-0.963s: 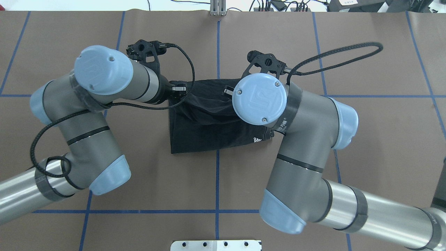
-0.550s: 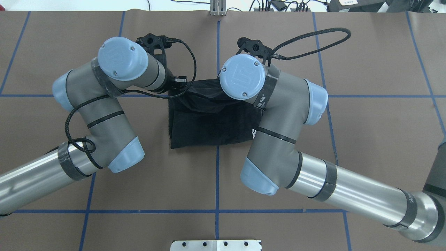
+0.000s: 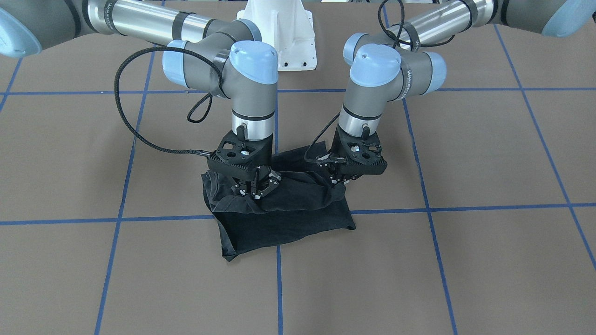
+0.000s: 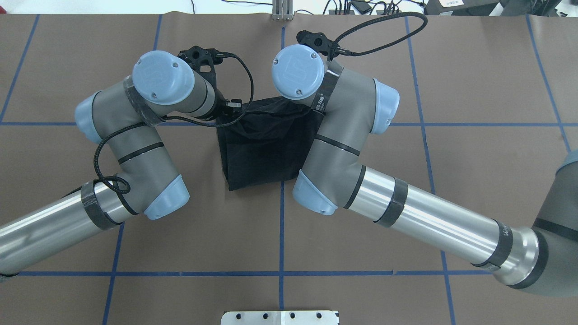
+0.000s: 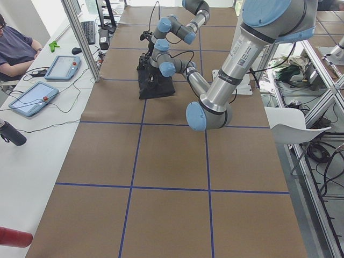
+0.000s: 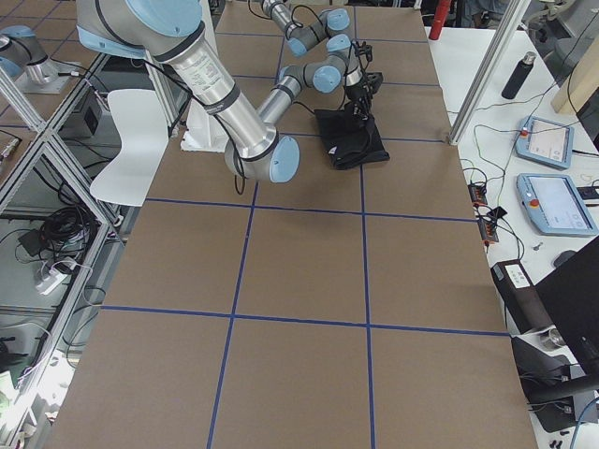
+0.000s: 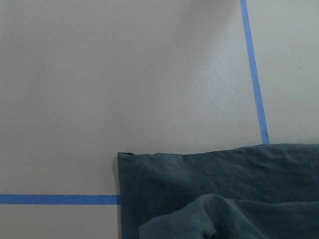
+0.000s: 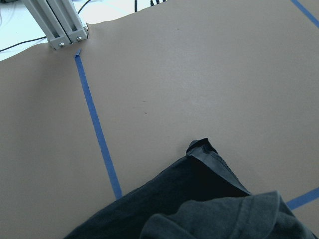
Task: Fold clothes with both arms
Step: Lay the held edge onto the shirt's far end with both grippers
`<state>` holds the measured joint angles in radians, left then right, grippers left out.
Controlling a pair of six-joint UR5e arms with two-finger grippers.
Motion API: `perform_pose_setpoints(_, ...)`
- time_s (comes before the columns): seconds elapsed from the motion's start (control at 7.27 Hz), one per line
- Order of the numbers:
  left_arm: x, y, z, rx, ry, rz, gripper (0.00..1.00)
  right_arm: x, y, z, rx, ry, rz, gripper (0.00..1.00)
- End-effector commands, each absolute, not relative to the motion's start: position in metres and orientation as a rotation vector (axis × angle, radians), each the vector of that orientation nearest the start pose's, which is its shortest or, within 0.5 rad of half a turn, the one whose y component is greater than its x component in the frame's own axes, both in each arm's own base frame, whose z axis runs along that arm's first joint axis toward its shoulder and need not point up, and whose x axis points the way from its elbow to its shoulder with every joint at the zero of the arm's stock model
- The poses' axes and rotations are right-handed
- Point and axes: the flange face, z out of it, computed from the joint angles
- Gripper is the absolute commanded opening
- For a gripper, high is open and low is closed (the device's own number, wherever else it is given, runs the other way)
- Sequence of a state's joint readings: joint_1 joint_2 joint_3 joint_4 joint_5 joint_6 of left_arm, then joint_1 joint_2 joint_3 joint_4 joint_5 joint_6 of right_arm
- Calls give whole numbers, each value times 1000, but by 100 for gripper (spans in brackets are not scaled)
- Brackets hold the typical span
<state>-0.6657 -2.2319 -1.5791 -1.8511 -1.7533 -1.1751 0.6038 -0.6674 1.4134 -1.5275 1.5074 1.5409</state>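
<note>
Right gripper (image 3: 255, 193) is clamping the bunched top layer of the black T-shirt (image 3: 288, 223). Left gripper (image 3: 341, 182) is clamping it too

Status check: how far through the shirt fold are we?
Done: the T-shirt is already a compact multi-layer rectangle on the table. In hand: the left end effector and right end effector each appear to pinch a bunched top layer, raised above the flat part. Remaining: lay that layer flat, release and pull away.

The T-shirt (image 3: 288, 225) is soft matt cloth (creased) — the table (image 3: 465, 270) smooth, matt.
</note>
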Motion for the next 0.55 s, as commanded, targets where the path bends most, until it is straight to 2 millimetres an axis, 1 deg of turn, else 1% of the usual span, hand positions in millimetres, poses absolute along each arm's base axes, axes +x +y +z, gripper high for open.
perform_pose_setpoints(0.0,484,-527,231,334,903,-162,0,-556,-577,174,330,-762,540,0)
perform_pose_setpoints(0.14,485,-527,231,335,902,-163,0,-555,-583,180,324,-758,516,0)
perform_pose_setpoints(0.28,485,-527,232,333,901,-162,0,-553,-592,176,320,-776,511,29)
perform_pose_setpoints(0.41,484,-528,232,336,902,-162,35,-568,-610,171,321,-781,515,99)
